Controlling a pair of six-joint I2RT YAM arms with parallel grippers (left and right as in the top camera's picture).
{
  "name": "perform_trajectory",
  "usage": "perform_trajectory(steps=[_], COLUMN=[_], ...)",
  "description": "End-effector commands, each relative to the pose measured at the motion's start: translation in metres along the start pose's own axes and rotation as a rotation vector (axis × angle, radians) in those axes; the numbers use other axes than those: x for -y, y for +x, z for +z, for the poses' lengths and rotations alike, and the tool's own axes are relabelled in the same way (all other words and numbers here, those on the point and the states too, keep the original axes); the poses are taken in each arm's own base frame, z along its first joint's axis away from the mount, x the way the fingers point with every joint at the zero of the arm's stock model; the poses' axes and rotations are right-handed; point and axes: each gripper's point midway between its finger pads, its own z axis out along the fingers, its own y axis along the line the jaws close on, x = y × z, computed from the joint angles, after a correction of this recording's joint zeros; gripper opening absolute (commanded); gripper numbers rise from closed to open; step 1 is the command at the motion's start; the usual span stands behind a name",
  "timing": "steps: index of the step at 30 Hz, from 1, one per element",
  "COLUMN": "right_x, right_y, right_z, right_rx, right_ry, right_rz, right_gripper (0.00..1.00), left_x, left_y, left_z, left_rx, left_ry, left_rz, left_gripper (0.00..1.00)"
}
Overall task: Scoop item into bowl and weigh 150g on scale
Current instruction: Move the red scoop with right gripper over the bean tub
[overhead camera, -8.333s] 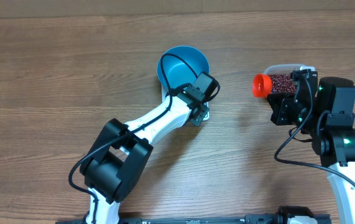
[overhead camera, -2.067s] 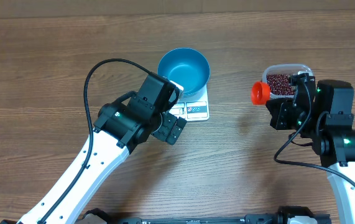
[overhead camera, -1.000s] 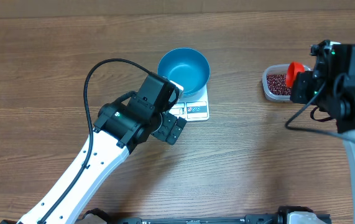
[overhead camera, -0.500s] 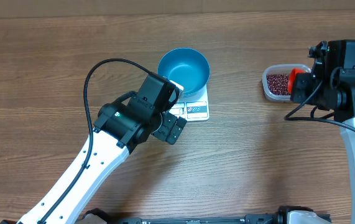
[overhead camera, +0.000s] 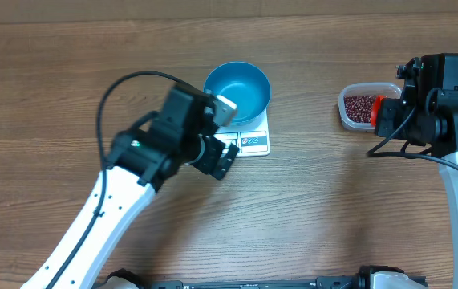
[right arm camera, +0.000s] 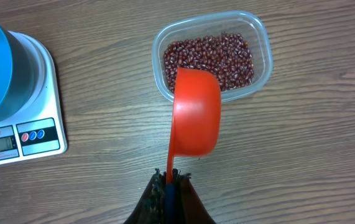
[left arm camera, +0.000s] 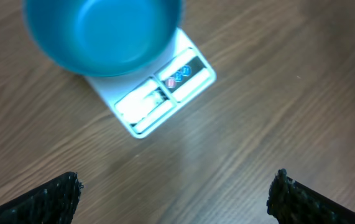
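The wooden surface (overhead camera: 333, 209) carries the scale (overhead camera: 253, 142) with the empty bowl (overhead camera: 241, 84) set on it, ready for weighing. The right hand (right arm camera: 170, 180) is clamped on the red scoop (right arm camera: 196, 112) by its handle, cup over the tub's (right arm camera: 261, 37) near edge and poised above the beans (right arm camera: 217, 56). The left hand (left arm camera: 174, 196) hangs wide open and empty, clear of the bowl. Its arm has swung left in the last half second, while the scoop has held its place.

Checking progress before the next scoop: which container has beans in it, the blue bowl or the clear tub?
The clear tub, holding red-brown beans; the blue bowl on the scale is empty.
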Motion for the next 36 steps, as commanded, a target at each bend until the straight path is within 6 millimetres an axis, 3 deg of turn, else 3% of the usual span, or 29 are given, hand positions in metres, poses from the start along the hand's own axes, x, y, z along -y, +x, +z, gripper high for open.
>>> perform_trajectory(steps=[1, 7, 16, 24, 33, 36], right_x=[0.002, 0.002, 0.003, 0.015, 0.026, 0.041], right_y=[-0.009, -0.010, -0.021, -0.029, -0.047, -0.044], right_z=[-0.011, -0.011, -0.004, 0.038, 0.067, 0.081], right_rx=[0.043, 0.045, 0.071, -0.001, 0.006, -0.039], right_ry=[0.008, 0.009, 0.020, 0.096, 0.165, 0.248], right_rz=[0.003, 0.003, -0.065, -0.104, -0.164, -0.168], right_gripper=[0.03, 0.03, 0.03, 0.03, 0.03, 0.03], left_x=[-0.009, -0.023, -0.023, -0.023, -0.023, -0.023], left_y=[0.000, 0.001, 0.002, 0.002, 0.002, 0.002], left_z=[-0.013, -0.014, -0.012, -0.011, -0.011, -0.011], left_rx=[0.035, 0.027, 0.021, 0.018, 0.017, 0.017], left_ry=[-0.003, -0.079, -0.078, -0.078, -0.077, -0.077], left_rz=[0.046, 0.041, 0.041, 0.041, 0.040, 0.040], left_gripper=[1.00, 1.00, 1.00, 1.00, 1.00, 1.00])
